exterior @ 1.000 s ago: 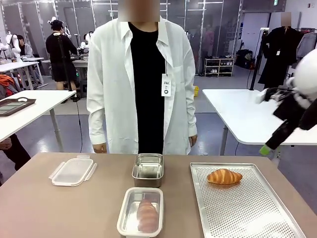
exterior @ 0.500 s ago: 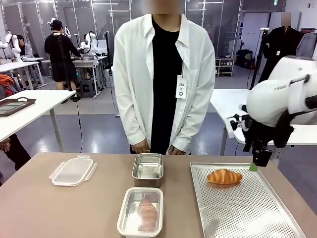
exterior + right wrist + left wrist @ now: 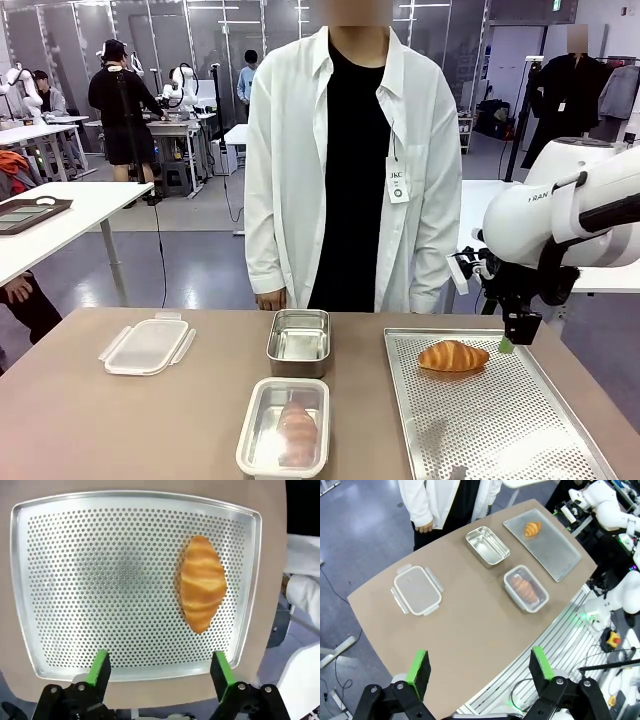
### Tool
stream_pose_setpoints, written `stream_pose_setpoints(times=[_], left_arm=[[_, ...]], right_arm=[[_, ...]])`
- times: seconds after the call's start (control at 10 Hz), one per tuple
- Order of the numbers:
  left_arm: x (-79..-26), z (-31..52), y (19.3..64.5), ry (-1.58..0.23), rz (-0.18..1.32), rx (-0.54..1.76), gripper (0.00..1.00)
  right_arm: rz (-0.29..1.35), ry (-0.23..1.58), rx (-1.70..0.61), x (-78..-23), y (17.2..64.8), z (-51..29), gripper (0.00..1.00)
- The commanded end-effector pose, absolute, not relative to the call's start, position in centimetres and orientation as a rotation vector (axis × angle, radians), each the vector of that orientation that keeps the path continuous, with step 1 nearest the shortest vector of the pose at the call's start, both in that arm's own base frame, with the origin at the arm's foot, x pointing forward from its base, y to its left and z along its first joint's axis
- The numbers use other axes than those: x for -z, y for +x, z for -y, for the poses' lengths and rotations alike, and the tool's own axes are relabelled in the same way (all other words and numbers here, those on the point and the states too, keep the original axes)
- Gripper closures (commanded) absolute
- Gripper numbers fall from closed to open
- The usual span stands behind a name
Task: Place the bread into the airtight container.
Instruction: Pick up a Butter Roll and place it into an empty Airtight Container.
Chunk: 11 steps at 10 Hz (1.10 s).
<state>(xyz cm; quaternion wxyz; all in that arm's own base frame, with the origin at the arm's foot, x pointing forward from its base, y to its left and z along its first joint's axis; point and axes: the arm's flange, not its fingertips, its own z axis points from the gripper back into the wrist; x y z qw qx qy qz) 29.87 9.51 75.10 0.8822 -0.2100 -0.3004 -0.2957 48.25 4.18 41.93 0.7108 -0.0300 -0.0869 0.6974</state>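
A golden croissant-shaped bread (image 3: 453, 355) (image 3: 201, 583) (image 3: 532, 528) lies at the far end of the perforated metal tray (image 3: 500, 420) (image 3: 100, 580). My right gripper (image 3: 510, 340) (image 3: 160, 669) hangs open just right of it, fingers pointing down over the tray's far right corner, holding nothing. The white-rimmed airtight container (image 3: 254, 440) (image 3: 540, 601) sits near the front edge with a brown bread (image 3: 297, 432) inside. A clear latch lid (image 3: 147, 345) (image 3: 417, 590) lies apart at the left. My left gripper (image 3: 480, 667) is open, high above the table.
An empty steel tin (image 3: 298, 340) (image 3: 487, 546) stands mid-table behind the container. A person in a white shirt (image 3: 350, 170) stands at the far edge, hands down. Bare tabletop (image 3: 120, 420) lies between lid and container.
My right arm has swung in from the right and come down to the tray's far right corner. The person has stepped to the right. The breads and containers have stayed put.
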Motion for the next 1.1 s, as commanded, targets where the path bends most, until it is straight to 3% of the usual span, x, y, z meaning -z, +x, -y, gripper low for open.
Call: stream_pose_setpoints(times=[0.0, 0.3, 0.5, 1.0], left_arm=[[-75.2, -9.6, 29.8, -0.439, 0.626, 0.636, 0.0], [-75.2, -9.6, 29.8, -0.439, 0.626, 0.636, 0.0], [-75.2, -9.6, 29.8, -0.439, 0.626, 0.636, 0.0], [-75.2, -9.6, 29.8, -0.439, 0.626, 0.636, 0.0]], right_arm=[[0.166, -0.053, -1.57, -42.2, 47.9, -4.4, 0.0], [0.175, -0.054, -1.557, -41.8, 48.0, -4.6, 0.0], [0.24, -0.011, -1.583, -40.8, 49.3, -5.2, 0.0], [0.209, -0.035, -1.605, -37.5, 53.9, -7.6, 0.0]])
